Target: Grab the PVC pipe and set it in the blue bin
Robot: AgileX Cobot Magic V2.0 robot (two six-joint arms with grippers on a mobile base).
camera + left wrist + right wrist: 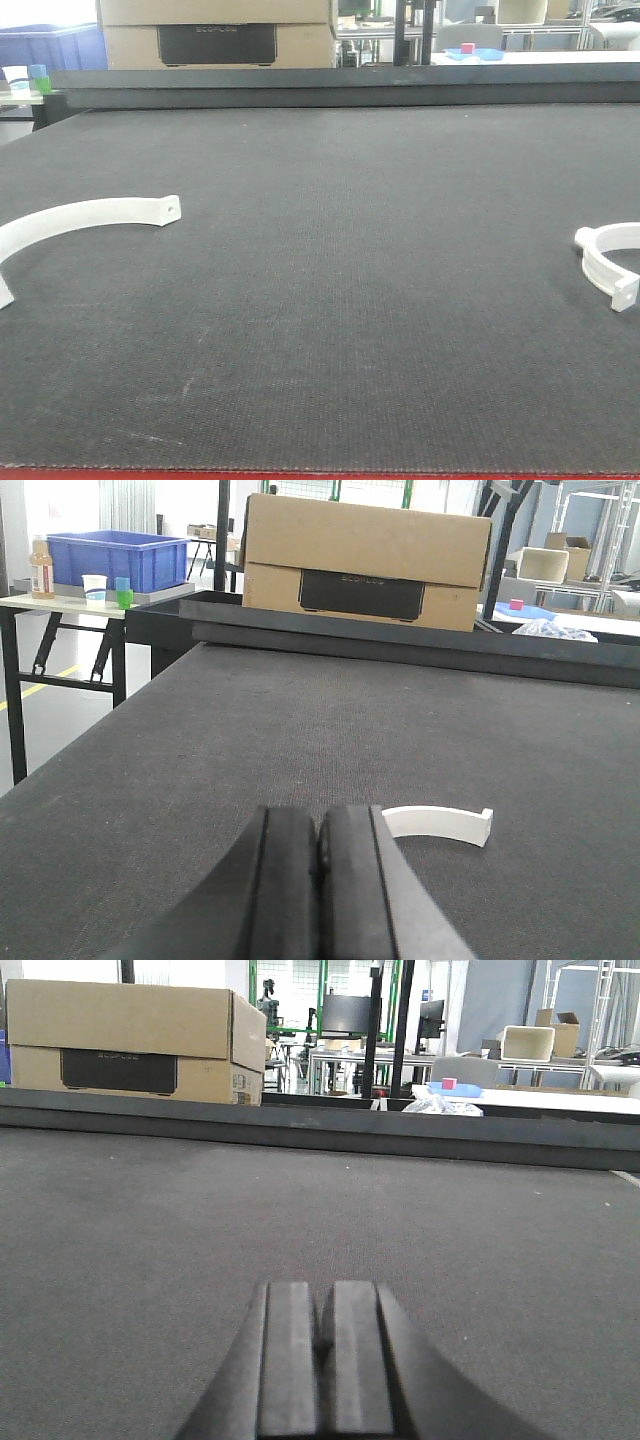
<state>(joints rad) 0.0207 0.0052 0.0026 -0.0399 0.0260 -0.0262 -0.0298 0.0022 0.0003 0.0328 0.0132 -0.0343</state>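
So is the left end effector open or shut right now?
Shut. In the left wrist view, the left end effector has its two black pads pressed together with no gap, and nothing sits between them.

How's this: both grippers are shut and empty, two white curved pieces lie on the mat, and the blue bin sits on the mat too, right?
No. The bin isn't on the mat; the left wrist view shows it on a side table beyond it. The rest holds: left gripper and right gripper shut and empty, two curved pieces on the mat.
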